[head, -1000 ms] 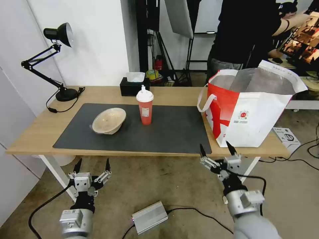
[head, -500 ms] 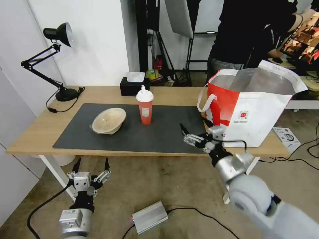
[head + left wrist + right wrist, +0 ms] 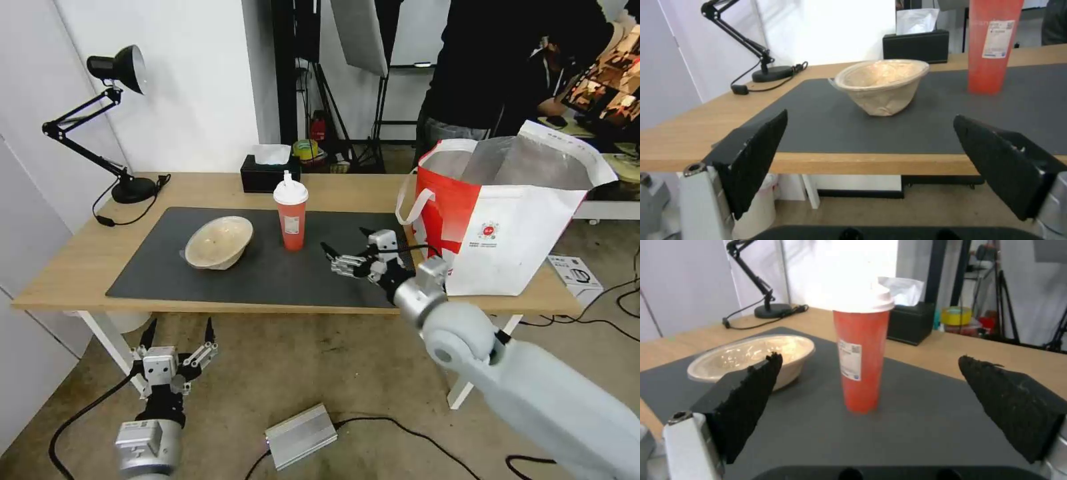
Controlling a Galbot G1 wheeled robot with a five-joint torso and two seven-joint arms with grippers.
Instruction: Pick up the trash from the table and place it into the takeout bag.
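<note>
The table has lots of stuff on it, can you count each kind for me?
Paper bowl: 1
Red drink cup: 1
Takeout bag: 1
Black tissue box: 1
Desk lamp: 1
Grey mat: 1
Total: 6 things on the table.

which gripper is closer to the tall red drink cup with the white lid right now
The right gripper: it hovers open over the dark grey mat, facing the tall red drink cup with the white lid. The left gripper hangs open in front of the table's front edge.
</note>
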